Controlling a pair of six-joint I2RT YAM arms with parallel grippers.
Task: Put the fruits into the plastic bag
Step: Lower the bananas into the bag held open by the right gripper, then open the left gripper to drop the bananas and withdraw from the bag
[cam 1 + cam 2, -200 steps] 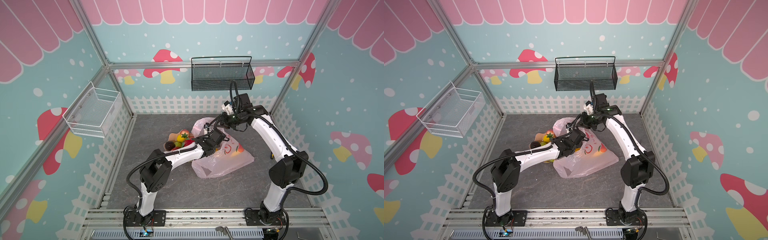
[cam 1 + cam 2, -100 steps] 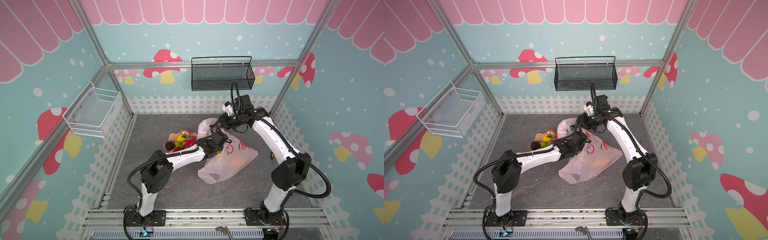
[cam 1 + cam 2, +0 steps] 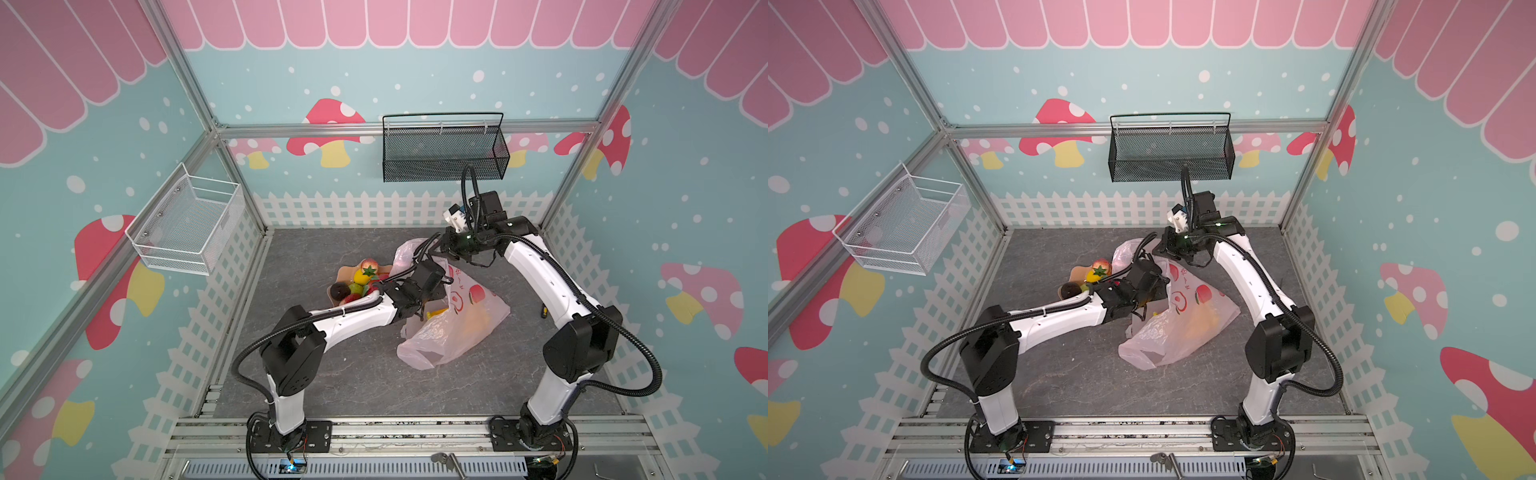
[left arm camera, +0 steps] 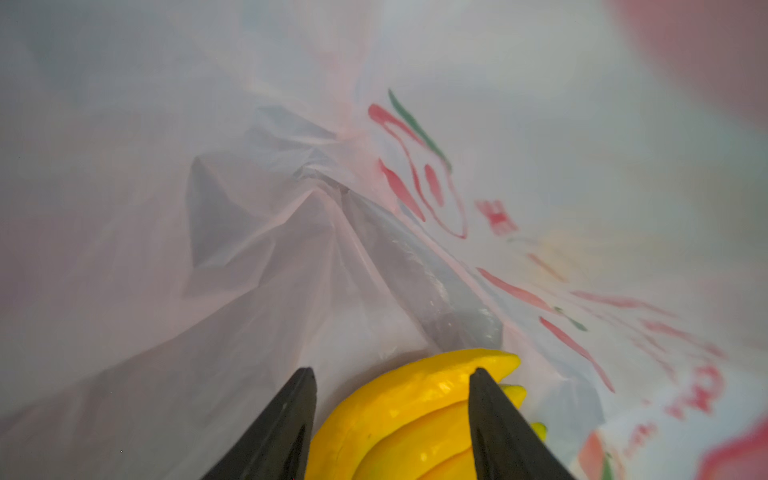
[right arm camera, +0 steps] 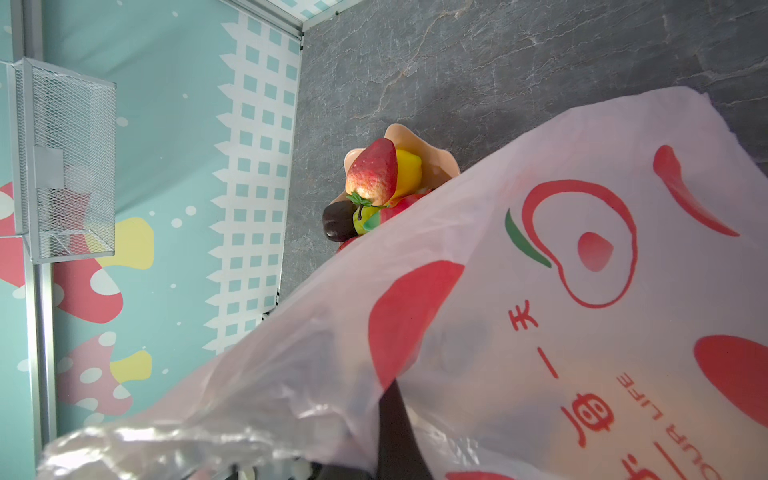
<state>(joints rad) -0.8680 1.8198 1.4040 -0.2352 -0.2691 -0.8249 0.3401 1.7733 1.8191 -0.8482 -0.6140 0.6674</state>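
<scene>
Down on the gray tabletop point(image 3: 332, 374) the plastic bag point(image 3: 457, 332) lies slumped toward the right of the middle, pale pink and see-through, its red fruit prints facing up in both top views point(image 3: 1183, 332). The left pincer point(image 4: 391, 372) is pushed in through the bag's mouth, and its wrist view shows crumpled film point(image 4: 249, 208) all around. Its two black fingers stand apart, open, with the yellow banana bunch point(image 4: 415, 415) lying between and under them inside the bag; whether either finger touches the fruit I cannot tell. From above, a bit of that yellow shows at the bag's opening point(image 3: 436, 311), and a blurry orange shape point(image 3: 473, 320) glows through the film deeper in. The right pincer point(image 3: 446, 249) sits at the bag's far upper edge, closed on the plastic and holding that side raised; in its wrist view the film point(image 5: 540, 291) drapes across one dark finger point(image 5: 395, 436). Just beside the bag on the left, the tan dish point(image 3: 343, 274) holds the remaining fruits heaped together: a reddish one point(image 5: 372, 174) on top, a yellow one point(image 5: 409, 170) touching it, and a dark brown one point(image 5: 338, 222) at the edge. A black wire basket point(image 3: 444, 153) hangs on the back wall and a white mesh basket point(image 3: 187, 224) on the left wall.
</scene>
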